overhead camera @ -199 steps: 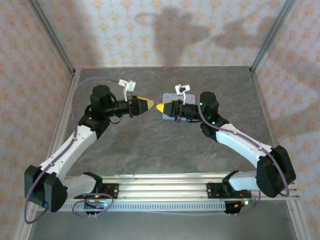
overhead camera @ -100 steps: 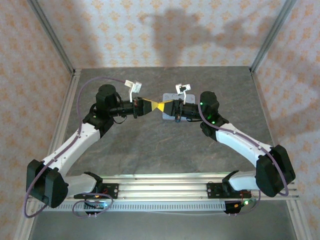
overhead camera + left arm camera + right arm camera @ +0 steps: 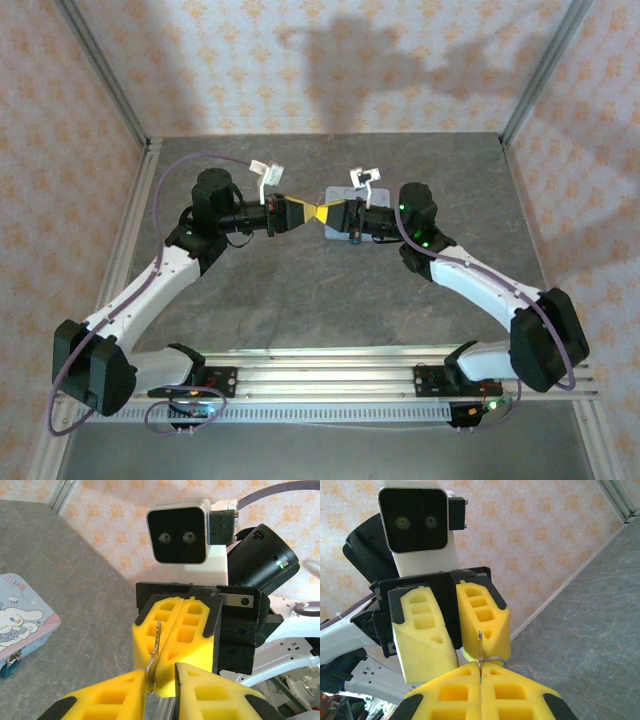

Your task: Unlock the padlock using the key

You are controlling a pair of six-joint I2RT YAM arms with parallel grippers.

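The right gripper (image 3: 480, 672) is clenched on the key (image 3: 480, 647); blade and ring poke out from the seam of its pads. The left gripper (image 3: 310, 211) faces it tip to tip with its jaws parted a little. The ring sits just at the inner edge of one finger (image 3: 125, 685), and nothing shows them pinching it.

The change from a second back is that the gap between the two tips is gone, the left arm having swung in to meet the right. Over the last half-second the pose hardly shifts. That reads as a hand-over or regrip of the key, not yet made, since the right pads alone hold it.

The padlock (image 3: 10, 666) seems to hang at the front clasp of the tin (image 3: 25, 622). The tin lies on the table (image 3: 300, 300) under and just behind the right wrist, well below the meeting point.

Bare tabletop lies near and left of the tin, so a descent to the padlock looks open. The side rails (image 3: 135, 220) and walls are well apart from both grippers. The tight spot is the tips themselves, finger against finger.
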